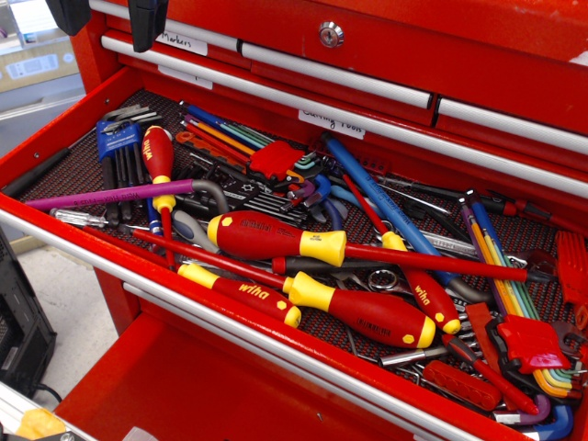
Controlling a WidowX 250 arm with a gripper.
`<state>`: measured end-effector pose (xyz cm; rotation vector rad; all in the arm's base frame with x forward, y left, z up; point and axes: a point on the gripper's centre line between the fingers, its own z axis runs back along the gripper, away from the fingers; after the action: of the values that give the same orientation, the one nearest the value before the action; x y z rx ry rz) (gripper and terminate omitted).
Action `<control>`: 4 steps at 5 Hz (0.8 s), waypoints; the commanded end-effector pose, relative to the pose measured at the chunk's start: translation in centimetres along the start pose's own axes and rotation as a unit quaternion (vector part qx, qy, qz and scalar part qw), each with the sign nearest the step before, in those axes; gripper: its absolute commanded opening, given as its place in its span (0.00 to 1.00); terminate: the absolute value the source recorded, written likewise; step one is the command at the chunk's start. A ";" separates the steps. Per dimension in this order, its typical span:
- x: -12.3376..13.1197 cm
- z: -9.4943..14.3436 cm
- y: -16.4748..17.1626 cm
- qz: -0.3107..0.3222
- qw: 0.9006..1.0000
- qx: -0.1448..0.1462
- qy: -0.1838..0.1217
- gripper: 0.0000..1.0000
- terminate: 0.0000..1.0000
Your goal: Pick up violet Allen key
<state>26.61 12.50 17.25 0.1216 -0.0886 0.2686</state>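
Note:
The violet Allen key (101, 195) is a long, thin, glossy violet rod. It lies almost level across the left part of the open red drawer (55, 138), and its right end bends into its bare grey short arm. My gripper (108, 18) shows only as two dark fingertips at the top left edge. It hangs well above and behind the key, with its fingers apart and nothing between them.
Several red-and-yellow screwdrivers (276, 237) lie across the drawer's middle and front. A small screwdriver (159, 161) crosses the key's right end. A blue holder with black keys (118, 142) sits just behind the key. A long blue key (372, 188) and rainbow key sets with red holders (276, 158) lie further right.

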 end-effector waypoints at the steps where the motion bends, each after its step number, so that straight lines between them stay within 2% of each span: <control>1: 0.0 0.0 0.0 0.000 1.000 0.000 0.000 1.00 0.00; 2: 0.5 0.1 -0.4 -0.124 0.992 -0.010 -0.014 1.00 0.00; 3: 0.7 -0.5 -0.7 -0.239 0.967 -0.092 -0.007 1.00 0.00; 4: 0.8 -1.9 -1.0 -0.355 0.927 -0.116 -0.045 1.00 0.00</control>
<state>27.62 11.42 13.67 -0.1078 -0.1530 -0.5498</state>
